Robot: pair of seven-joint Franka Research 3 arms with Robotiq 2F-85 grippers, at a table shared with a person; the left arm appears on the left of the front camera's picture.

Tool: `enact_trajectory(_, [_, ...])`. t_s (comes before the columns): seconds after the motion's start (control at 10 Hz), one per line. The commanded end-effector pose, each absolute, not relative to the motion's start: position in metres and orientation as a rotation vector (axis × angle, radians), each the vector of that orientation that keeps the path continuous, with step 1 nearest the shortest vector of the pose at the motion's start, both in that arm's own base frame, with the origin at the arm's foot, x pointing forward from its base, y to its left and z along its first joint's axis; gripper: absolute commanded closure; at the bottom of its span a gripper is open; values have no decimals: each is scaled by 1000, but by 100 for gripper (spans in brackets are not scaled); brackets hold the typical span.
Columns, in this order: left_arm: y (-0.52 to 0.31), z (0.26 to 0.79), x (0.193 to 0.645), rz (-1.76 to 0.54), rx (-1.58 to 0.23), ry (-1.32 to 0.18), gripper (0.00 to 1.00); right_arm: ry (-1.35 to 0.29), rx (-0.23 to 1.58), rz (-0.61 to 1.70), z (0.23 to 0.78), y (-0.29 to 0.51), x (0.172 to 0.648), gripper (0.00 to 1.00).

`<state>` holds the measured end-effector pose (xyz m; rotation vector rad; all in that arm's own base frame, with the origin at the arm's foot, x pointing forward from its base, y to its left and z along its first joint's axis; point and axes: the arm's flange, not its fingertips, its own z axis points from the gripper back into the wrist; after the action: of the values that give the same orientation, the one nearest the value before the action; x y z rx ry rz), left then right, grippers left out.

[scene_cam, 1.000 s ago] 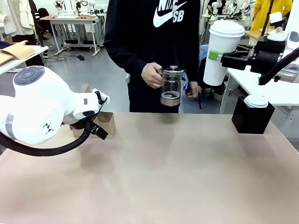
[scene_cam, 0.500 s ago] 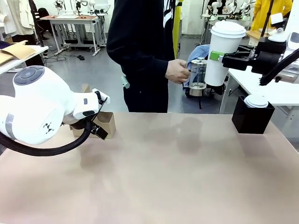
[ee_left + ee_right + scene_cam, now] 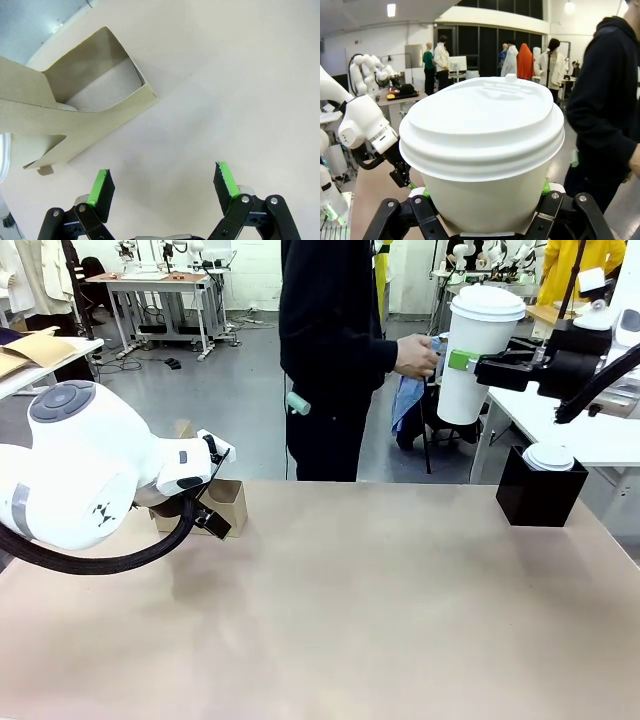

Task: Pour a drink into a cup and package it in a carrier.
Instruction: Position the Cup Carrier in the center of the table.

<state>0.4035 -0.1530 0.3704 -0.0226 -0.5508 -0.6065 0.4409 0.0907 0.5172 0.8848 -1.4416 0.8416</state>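
My right gripper (image 3: pixel 463 360) grips tall white lidded paper cup (image 3: pixel 482 340), high; left gripper (image 3: pixel 162 182) wide, empty, near brown cardboard carrier (image 3: pixel 82 122); pouring looks done; next I lower cup into slot (image 3: pixel 107 82).

Bright, even ceiling light, faint shadows on the table (image 3: pixel 420 620), wrist-view edges warped.

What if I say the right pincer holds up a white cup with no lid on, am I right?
Not quite. The right pincer holds up the white cup, but the cup has a white lid on it; the right wrist view shows it.
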Motion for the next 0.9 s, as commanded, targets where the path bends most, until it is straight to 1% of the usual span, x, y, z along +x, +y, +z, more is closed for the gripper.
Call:
enact_trajectory(0.0, [-152, 370, 404, -604, -25, -550, 0, -1468, 883, 855, 519, 90, 442, 20])
enact_trajectory(0.1, [-153, 370, 404, -606, -23, -551, 0, -1468, 883, 855, 519, 90, 442, 20])
enact_trajectory(0.2, [-145, 393, 401, -569, 7, -563, 0, -1468, 883, 855, 519, 90, 442, 20])
enact_trajectory(0.3, [-145, 402, 403, -542, -5, -563, 0, -1468, 883, 855, 519, 90, 442, 20])
enact_trajectory(0.6, [-148, 400, 405, -522, -24, -530, 0, -1468, 883, 855, 519, 90, 442, 20])
enact_trajectory(0.7, [-146, 408, 402, -505, -40, -523, 0, -1468, 883, 855, 519, 90, 442, 20])
enact_trajectory(0.8, [-142, 430, 397, -452, -48, -510, 0, -1468, 883, 855, 519, 90, 442, 20])
